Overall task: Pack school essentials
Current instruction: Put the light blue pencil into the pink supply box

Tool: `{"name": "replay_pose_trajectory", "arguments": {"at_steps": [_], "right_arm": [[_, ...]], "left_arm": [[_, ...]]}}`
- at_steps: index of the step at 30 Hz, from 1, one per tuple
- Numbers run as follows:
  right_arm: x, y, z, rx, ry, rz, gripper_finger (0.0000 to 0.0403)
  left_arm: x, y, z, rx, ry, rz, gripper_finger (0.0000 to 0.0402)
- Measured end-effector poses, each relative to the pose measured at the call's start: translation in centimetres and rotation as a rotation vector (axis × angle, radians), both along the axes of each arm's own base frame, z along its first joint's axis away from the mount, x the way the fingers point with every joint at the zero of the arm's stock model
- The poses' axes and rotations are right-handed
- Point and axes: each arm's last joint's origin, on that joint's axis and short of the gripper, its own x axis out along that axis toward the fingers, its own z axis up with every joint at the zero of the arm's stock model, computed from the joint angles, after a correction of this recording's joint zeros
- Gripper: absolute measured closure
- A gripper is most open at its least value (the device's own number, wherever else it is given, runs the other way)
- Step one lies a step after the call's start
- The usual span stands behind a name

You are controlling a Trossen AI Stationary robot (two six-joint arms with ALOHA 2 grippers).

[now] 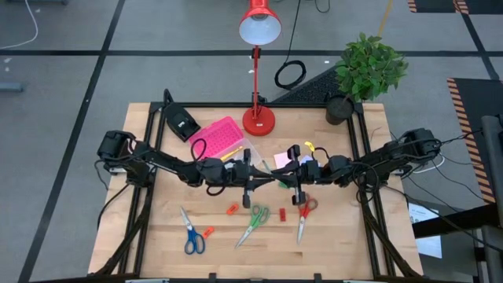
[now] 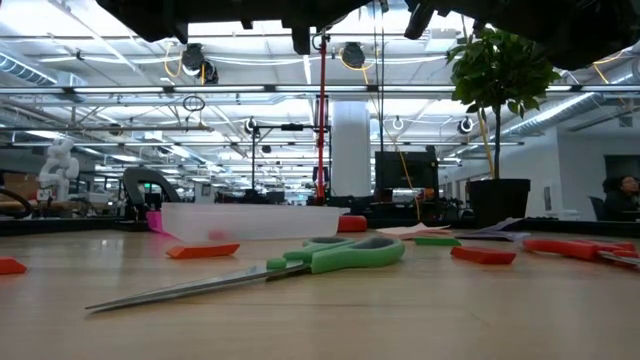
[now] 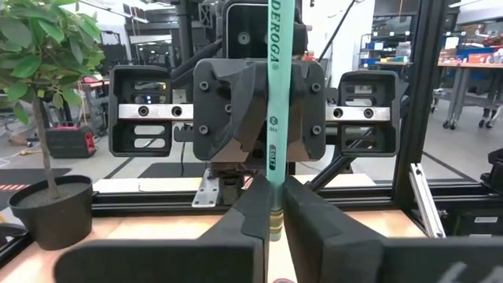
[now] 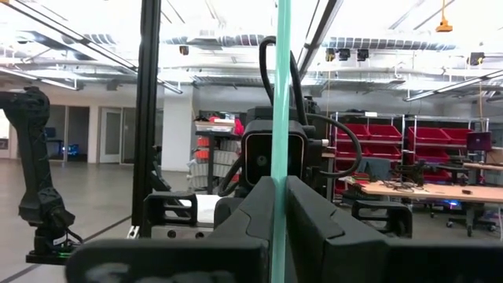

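Wooden worktop (image 1: pixel 330 236) inside a black frame, grey floor around it, a workshop hall beyond. Both arms reach level from the side edges and meet above the worktop's middle, wrists facing each other. Left gripper (image 3: pixel 275 206) is closed on a teal pencil (image 3: pixel 274 118), its fingers (image 3: pixel 251 208) pressed to the shaft on both sides. Right gripper (image 4: pixel 279 206) is likewise clamped on the same pencil, which stands straight between its fingers (image 4: pixel 255 208). So the pencil is held off the worktop, between the two grippers, over the centre.

Near the back edge stand a red lamp (image 1: pixel 258 118) and a potted plant (image 1: pixel 365 71) toward the back right corner. A black device (image 1: pixel 181 122) sits toward the back left corner, with a pink-lidded box (image 1: pixel 218 140) just beside it. Pink and pale blue pads (image 1: pixel 281 159) lie behind the grippers.

Toward the front edge lie blue scissors (image 1: pixel 191 232), green scissors (image 1: pixel 255 222) and red scissors (image 1: pixel 304 214), well apart from one another. Small red erasers (image 1: pixel 233 209) are scattered among them.

The pencil is thin, pale teal, with dark lettering along its side.
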Motion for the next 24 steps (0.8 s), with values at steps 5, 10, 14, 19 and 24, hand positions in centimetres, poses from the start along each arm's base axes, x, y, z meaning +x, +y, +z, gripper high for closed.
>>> {"name": "replay_pose_trajectory", "arguments": {"at_steps": [5,10,14,19,24], "right_arm": [[0.00,0.00,-0.01,0.000,0.001,0.000,0.0390],[0.01,0.02,-0.02,-0.001,0.002,0.002,0.0390],[0.02,-0.05,-0.05,-0.007,0.005,-0.013,0.0390],[0.05,-0.03,-0.11,-0.021,0.009,-0.015,0.0390],[0.03,-0.01,-0.06,-0.040,0.002,-0.017,0.0390]], "left_arm": [[0.00,-0.01,0.01,0.004,-0.001,-0.002,0.0388],[0.04,0.15,0.01,0.005,-0.002,-0.036,0.0364],[0.10,0.64,0.17,-0.015,-0.017,-0.034,0.0308],[0.05,0.48,0.25,-0.008,-0.023,-0.040,0.0304],[0.06,0.54,0.32,-0.005,-0.030,-0.045,0.0371]]}}
